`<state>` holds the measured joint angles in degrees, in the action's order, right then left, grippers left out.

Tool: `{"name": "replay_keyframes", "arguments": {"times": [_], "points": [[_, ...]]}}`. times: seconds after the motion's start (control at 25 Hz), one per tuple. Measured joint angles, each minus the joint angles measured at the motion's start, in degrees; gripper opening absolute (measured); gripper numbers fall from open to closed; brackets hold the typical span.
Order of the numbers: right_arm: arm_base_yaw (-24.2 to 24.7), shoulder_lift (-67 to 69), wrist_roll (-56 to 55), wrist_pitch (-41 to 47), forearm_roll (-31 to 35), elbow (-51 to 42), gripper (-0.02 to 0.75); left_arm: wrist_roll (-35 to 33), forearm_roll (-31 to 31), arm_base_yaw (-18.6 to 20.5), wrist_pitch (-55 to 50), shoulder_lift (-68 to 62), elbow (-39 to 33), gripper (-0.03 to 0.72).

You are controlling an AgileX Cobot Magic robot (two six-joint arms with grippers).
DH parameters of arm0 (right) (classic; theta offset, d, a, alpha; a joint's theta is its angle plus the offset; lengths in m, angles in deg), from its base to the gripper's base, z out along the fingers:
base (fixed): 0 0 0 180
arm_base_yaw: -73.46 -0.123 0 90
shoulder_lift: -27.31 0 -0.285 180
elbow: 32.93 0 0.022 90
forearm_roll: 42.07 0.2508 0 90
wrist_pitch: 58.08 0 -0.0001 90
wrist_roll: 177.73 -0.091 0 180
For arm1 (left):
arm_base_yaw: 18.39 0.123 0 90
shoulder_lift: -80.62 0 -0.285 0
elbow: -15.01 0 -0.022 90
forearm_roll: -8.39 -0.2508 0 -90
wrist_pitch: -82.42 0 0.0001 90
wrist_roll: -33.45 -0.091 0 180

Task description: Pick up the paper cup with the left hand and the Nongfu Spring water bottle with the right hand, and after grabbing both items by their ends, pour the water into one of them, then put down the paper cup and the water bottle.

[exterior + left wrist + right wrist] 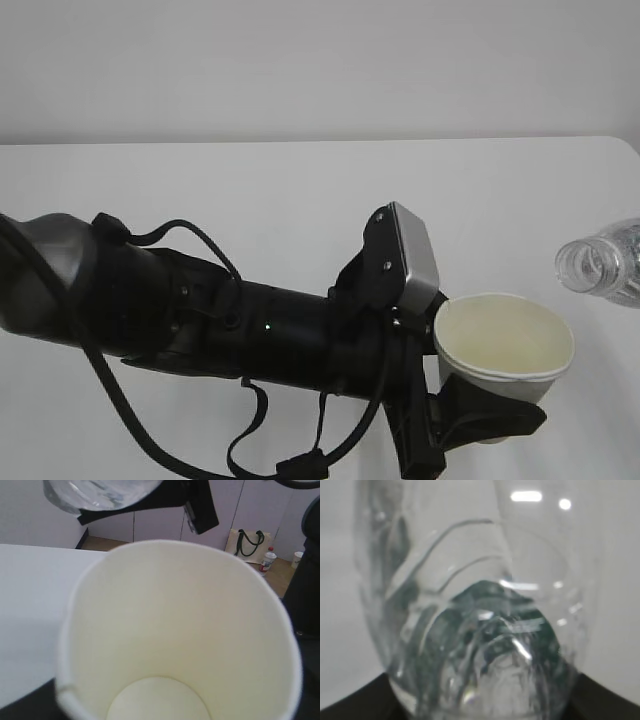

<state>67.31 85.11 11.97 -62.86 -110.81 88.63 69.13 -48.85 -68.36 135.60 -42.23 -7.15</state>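
The left claw (480, 415) gripped the cup (503, 345) low on its wall, mouth up and seemingly empty, apparently ready for pouring. Just beyond, the right claw, mostly hidden, held the tilted bottle (603, 263), neck toward the cup. Both hung above the white desk (300, 190); behind stood a pale wall (320, 60).

White table (300, 190) against a plain pale wall (300, 60); beyond, wooden floor (105, 543), cream tote bag (247, 542).
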Motion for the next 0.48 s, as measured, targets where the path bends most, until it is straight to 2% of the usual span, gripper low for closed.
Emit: {"name": "replay_keyframes", "arguments": {"times": [0.48], "points": [[0.0, 0.0, 0.0, -0.4, -3.3, 0.0, 0.419, 0.0, 0.4, -0.7, 0.0, 0.0, 0.0, 0.464]]}}
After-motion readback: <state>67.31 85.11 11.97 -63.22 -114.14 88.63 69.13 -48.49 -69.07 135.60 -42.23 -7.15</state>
